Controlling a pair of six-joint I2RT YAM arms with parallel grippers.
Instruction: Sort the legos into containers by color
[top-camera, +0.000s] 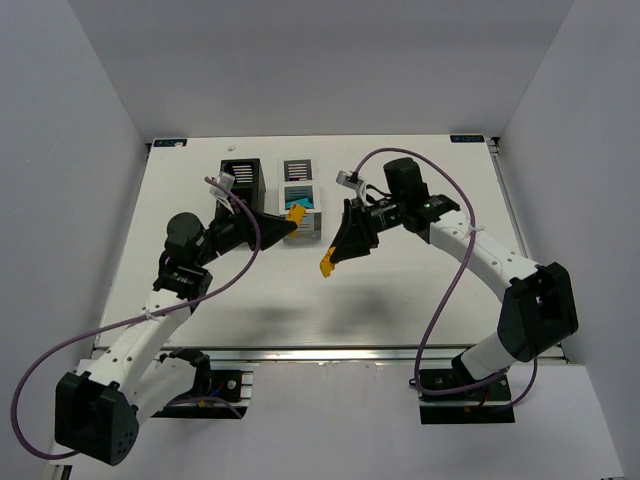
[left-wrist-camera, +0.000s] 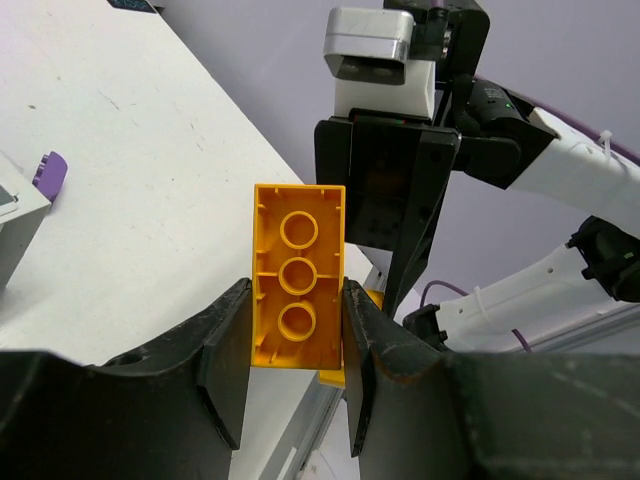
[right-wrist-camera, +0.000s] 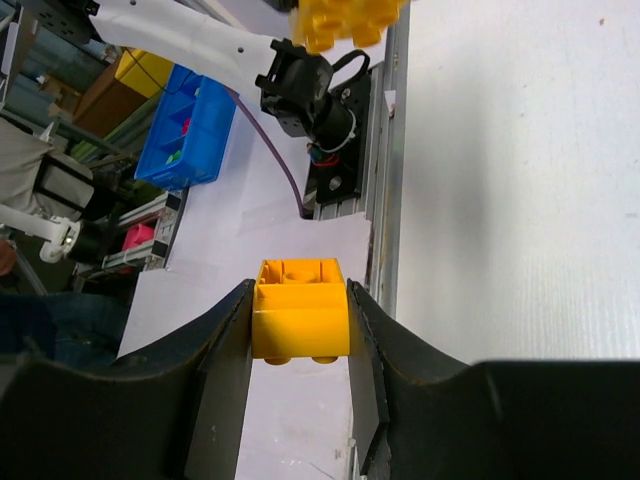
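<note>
My left gripper (top-camera: 292, 216) is shut on a long yellow-orange lego (top-camera: 297, 212), held in the air at the front of the white container (top-camera: 303, 190). In the left wrist view the lego (left-wrist-camera: 298, 235) sits underside up between the fingers. My right gripper (top-camera: 330, 260) is shut on a shorter yellow-orange lego (top-camera: 326, 266), raised above the table's middle; it also shows in the right wrist view (right-wrist-camera: 300, 325). The two grippers face each other, apart. The black container (top-camera: 241, 180) stands left of the white one, which shows teal inside. A purple lego (left-wrist-camera: 52, 172) lies beside the white container.
The table's metal front rail (top-camera: 330, 352) runs along the near edge. White walls enclose the back and sides. In the right wrist view a blue bin (right-wrist-camera: 185, 125) stands off the table, and the left arm's lego (right-wrist-camera: 345, 20) shows at the top.
</note>
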